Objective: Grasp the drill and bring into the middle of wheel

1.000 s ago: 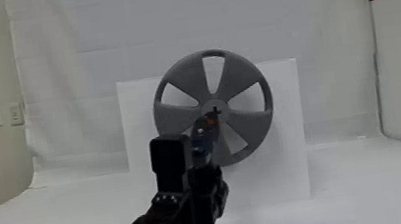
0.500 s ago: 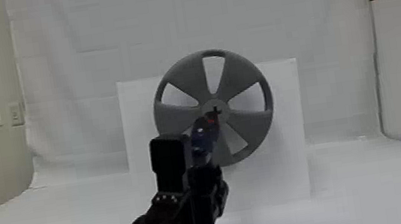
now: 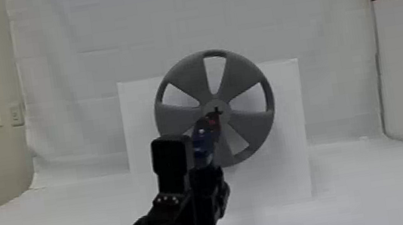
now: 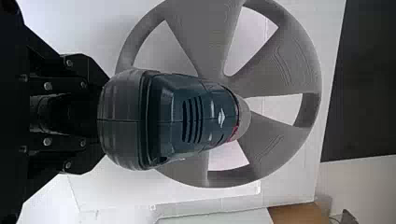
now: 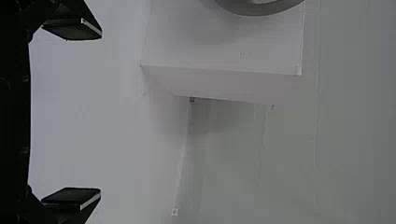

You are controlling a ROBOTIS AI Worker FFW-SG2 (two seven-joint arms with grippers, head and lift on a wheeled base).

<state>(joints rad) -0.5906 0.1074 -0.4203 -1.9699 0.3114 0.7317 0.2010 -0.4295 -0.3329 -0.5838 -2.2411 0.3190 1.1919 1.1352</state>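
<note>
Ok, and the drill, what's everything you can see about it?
The drill has a rounded back, a dark blue-green body that looks like hard plastic, dark slots in its casing and a bit of red near its nose. It's up in the air, held by the left end effector, with its nose toward the middle of the grey wheel. I can't tell if it touches the wheel.
</note>
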